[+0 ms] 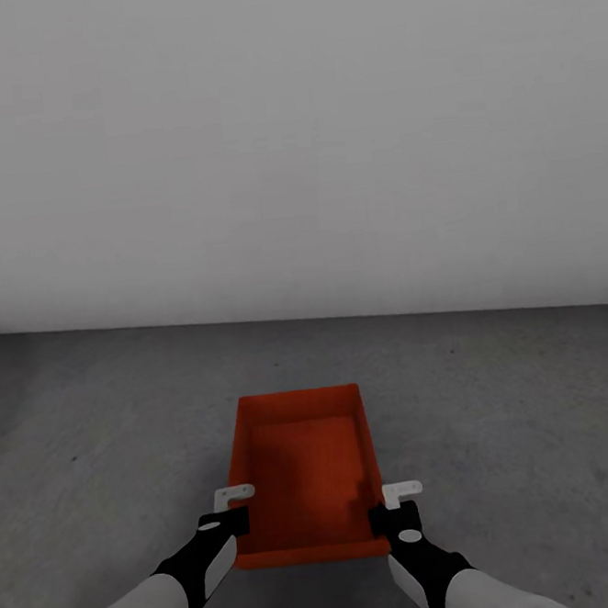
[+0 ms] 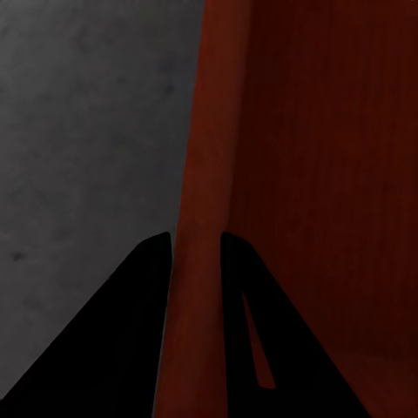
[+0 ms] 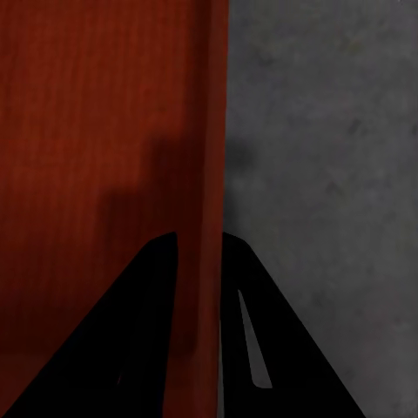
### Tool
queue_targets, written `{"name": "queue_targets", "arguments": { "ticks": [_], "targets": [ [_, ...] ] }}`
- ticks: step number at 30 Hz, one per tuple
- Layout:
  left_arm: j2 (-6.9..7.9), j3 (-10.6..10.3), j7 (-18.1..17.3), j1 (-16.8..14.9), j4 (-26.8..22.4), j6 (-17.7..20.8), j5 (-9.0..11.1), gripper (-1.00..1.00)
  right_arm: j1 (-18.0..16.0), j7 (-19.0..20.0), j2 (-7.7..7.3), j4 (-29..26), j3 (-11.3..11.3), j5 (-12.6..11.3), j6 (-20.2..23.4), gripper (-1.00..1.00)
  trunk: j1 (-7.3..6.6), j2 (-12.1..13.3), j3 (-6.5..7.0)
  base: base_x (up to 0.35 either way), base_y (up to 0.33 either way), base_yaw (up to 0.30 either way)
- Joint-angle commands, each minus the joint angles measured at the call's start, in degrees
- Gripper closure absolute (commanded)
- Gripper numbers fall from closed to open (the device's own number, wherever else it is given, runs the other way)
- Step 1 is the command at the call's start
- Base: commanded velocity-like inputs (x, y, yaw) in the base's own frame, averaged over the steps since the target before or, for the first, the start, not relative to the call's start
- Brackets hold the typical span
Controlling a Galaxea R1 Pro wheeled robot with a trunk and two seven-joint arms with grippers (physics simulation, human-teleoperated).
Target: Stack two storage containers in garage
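Note:
One orange-red storage container (image 1: 305, 470) is in front of me over the dark grey floor (image 1: 103, 432) of the garage, its long side pointing away from me. My left gripper (image 1: 240, 517) is shut on the container's left wall near the front corner. My right gripper (image 1: 384, 515) is shut on the right wall opposite. In the left wrist view the left gripper (image 2: 196, 248) straddles the thin container (image 2: 331, 174) wall. The right gripper (image 3: 198, 248) clamps the container (image 3: 87, 131) wall the same way. I cannot tell whether the container's bottom touches the floor.
A plain white-grey wall (image 1: 290, 139) stands ahead, meeting the floor a short way beyond the container. Speckled grey floor (image 2: 87, 131) spreads open to the left and the floor (image 3: 331, 174) lies bare to the right.

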Motion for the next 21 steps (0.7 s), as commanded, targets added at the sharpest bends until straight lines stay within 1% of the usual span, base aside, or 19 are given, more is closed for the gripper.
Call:
{"name": "queue_targets", "arguments": {
  "ticks": [1, 21],
  "targets": [
    [0.09, 2.48, 1.22, -0.02, 0.06, 0.37, 0.46, 1.00, -0.01, 0.73, 0.01, 3.59, -1.70, -0.91, 0.99, 1.00, 0.02, -0.01, -0.05, 0.000, 0.000, 0.000],
    [0.09, 2.49, 1.14, -0.02, -0.15, 0.07, 0.46, 1.00, -0.01, 0.75, 0.01, 3.59, -1.70, -0.84, 0.91, 1.00, 0.02, -0.01, -0.05, 0.000, 0.000, 0.000]
  ]
}}
